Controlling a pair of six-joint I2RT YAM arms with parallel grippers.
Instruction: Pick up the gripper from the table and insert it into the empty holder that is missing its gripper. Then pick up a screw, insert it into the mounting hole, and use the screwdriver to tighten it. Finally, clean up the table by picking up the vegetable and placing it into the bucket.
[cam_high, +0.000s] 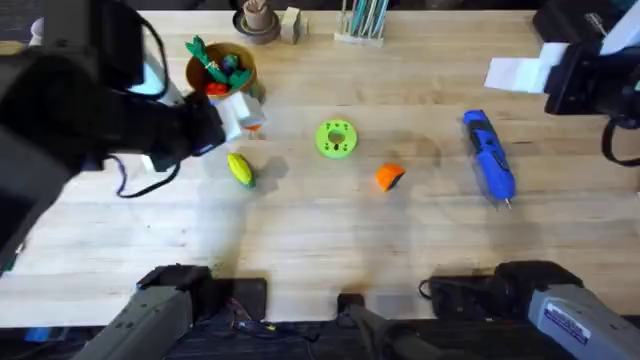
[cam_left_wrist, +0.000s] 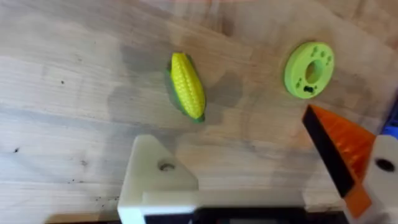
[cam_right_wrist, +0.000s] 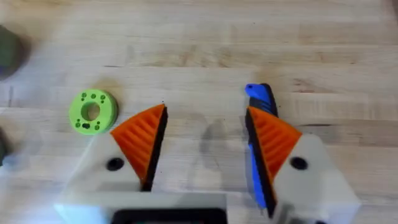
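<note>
We found the left arm raised close under the overhead camera, large and dark, reaching toward the far left of the table (cam_high: 330, 250). Its left gripper (cam_high: 240, 118) hung beside the bucket (cam_high: 222, 68) and above the vegetable (cam_high: 241, 169). In the left wrist view, the fingers stood apart with nothing between them: one was the bare white holder (cam_left_wrist: 158, 177), its mounting hole (cam_left_wrist: 166, 166) visible and empty, and the other carried an orange tip.

The right arm was raised at the far right edge. In its wrist view the right gripper (cam_right_wrist: 205, 140) stood open, both orange pads (cam_right_wrist: 144, 140) in place, gripping nothing, with the screwdriver (cam_right_wrist: 261, 102) partly behind one finger.

The loose gripper (cam_high: 389, 177) lay on the table between the green disc (cam_high: 336, 139) and the screwdriver (cam_high: 489, 157). The vegetable lay on the wood just near the bucket, outside it. The bucket held red and green toy vegetables.
</note>
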